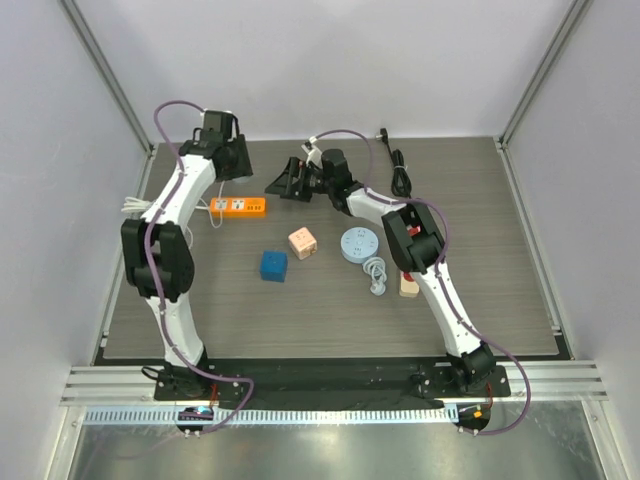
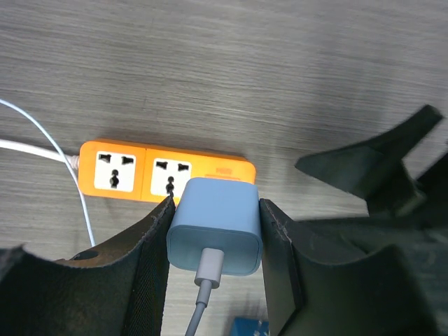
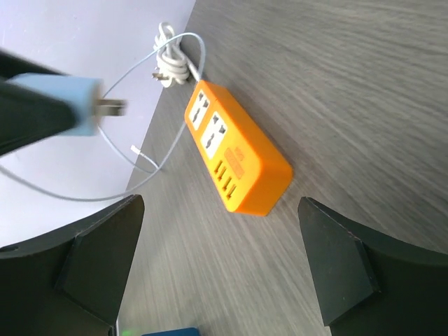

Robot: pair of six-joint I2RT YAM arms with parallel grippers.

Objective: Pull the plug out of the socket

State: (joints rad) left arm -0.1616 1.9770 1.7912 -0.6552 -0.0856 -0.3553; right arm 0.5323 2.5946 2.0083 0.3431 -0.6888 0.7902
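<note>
The light blue plug (image 2: 215, 224) with its white cable is clamped between my left gripper's (image 2: 215, 206) fingers. It hangs in the air above the orange power strip (image 2: 140, 171), whose sockets are bare. In the right wrist view the plug (image 3: 66, 105) shows its metal prongs free, up and left of the strip (image 3: 241, 157). My right gripper (image 3: 220, 266) is open and empty, hovering off the strip's near end. In the top view the strip (image 1: 240, 207) lies below the left gripper (image 1: 232, 165) and to the left of the right gripper (image 1: 290, 180).
A blue cube (image 1: 274, 265), a pink cube (image 1: 302, 244), a round pale blue socket (image 1: 358, 244) with a white cord, and a wooden block (image 1: 408, 287) lie mid-table. A black cable (image 1: 398, 165) lies at the back. A coiled white cable (image 1: 133, 207) lies at the left edge.
</note>
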